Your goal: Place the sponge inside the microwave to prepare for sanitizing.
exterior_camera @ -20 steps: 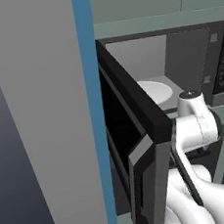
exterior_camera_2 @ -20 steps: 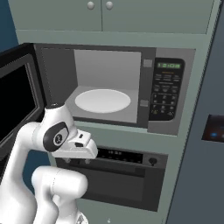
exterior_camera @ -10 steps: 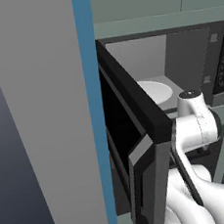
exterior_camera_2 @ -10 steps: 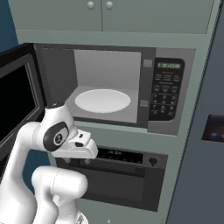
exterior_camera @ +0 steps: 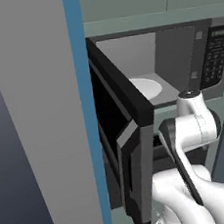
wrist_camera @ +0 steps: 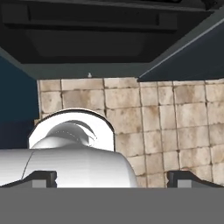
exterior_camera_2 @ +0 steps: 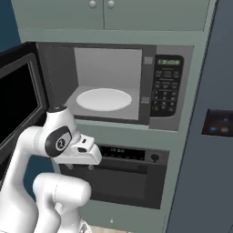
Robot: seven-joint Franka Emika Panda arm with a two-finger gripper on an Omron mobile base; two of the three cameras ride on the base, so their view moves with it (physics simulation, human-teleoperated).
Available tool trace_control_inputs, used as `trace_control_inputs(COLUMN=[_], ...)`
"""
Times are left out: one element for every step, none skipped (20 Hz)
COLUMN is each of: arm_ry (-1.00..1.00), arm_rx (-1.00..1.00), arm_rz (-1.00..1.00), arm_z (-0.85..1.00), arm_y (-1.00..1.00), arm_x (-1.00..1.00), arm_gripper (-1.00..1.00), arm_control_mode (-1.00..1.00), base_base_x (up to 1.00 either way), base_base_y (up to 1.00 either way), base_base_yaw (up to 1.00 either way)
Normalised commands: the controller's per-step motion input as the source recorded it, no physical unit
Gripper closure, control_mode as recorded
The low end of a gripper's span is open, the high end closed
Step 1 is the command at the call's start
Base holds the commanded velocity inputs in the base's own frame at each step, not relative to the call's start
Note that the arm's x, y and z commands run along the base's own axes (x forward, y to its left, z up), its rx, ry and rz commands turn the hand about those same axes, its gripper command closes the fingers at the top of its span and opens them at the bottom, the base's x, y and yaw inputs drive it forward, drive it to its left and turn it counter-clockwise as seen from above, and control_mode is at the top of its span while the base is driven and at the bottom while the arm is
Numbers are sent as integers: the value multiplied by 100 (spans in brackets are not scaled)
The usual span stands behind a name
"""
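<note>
My base has shifted since the earlier frames; my gripper [wrist_camera: 112,178] hangs with its jaws fully apart and empty, aimed at the tiled floor [wrist_camera: 175,127] below the microwave [exterior_camera_2: 136,86], whose door [exterior_camera: 128,131] stands open; the sponge's place I cannot tell, so I judge I should find it before reaching.

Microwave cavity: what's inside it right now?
Inside the microwave, with its door swung open, only the white round plate lies on the floor, bare. No sponge is on it. The left base view's door hides the near-left corner.

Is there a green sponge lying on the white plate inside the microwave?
No, the white plate in the open microwave is bare.
</note>
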Motion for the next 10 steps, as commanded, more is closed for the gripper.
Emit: trace_control_inputs(arm_ry=[0, 0, 0, 0, 0, 0, 0, 0, 0, 0], arm_rx=[0, 0, 0, 0, 0, 0, 0, 0, 0, 0], arm_rz=[0, 0, 0, 0, 0, 0, 0, 0, 0, 0], arm_z=[0, 0, 0, 0, 0, 0, 0, 0, 0, 0], arm_y=[0, 0, 0, 0, 0, 0, 0, 0, 0, 0], arm_x=[0, 0, 0, 0, 0, 0, 0, 0, 0, 0], arm_gripper=[-100, -100, -100, -100, -100, -100, -100, -100, -100, -100], arm_control_mode=[100, 100, 100, 100, 100, 100, 100, 100, 100, 100], base_base_x=[-22, -5, 0, 0, 0, 0, 0, 0, -11, -18], base_base_y=[-51, -71, -89, -94, -100, -100, -100, -100, -100, -100], base_base_yaw=[-16, -15, -11, -7, -6, -5, -4, -3, -2, -2])
